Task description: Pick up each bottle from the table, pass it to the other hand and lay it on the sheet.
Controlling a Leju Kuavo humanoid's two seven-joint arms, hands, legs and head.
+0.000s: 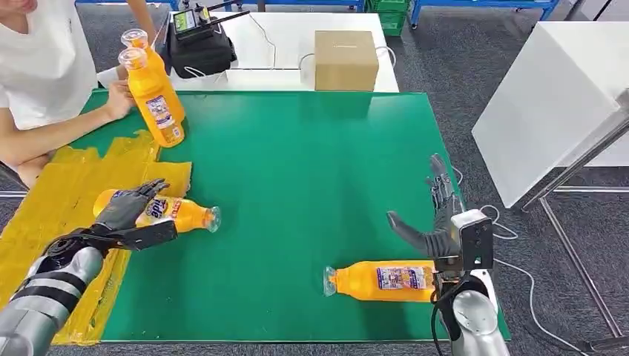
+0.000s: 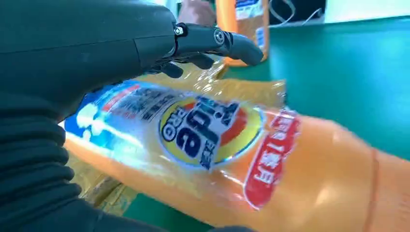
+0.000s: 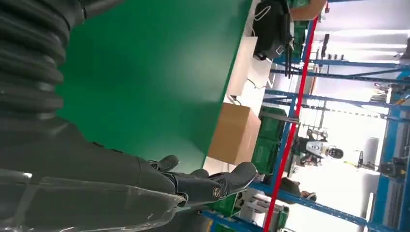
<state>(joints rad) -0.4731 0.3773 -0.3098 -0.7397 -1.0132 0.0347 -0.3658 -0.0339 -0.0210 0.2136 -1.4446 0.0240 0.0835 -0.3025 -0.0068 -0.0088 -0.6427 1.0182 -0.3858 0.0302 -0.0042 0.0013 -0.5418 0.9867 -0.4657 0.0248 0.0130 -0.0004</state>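
Bottles are what we handle here, and the one in hand lies on its side under our left hand [image 1: 132,211], its base end on the yellow sheet [image 1: 52,215] and its neck reaching out over the green bench [image 1: 311,163]. Our left hand rests over the labelled bottle [image 1: 167,211] with its fingers [image 2: 212,41] draped loosely across the top; we judge them to be letting go rather than clamped, though we cannot tell for certain whether they grip. To lay it well we should ease it wholly onto the sheet before lifting off, since a round, smooth plastic body like this will likely roll once free, and the crinkled sheet gives little to stop it.

Our right hand [image 1: 438,222] hovers with fingers spread and holds nothing; a second bottle [image 1: 382,280] lies on its side just below its palm, cap pointing away towards our left side. For that one we judge a grasp around the labelled middle safest, as the glossy film label looks slippery and the neck tapers.

Well beyond our left fingers a person's hand [image 1: 119,100] rests beside two upright bottles [image 1: 152,93]. Farther off stand a cardboard box [image 1: 346,59] and a black device [image 1: 199,44]
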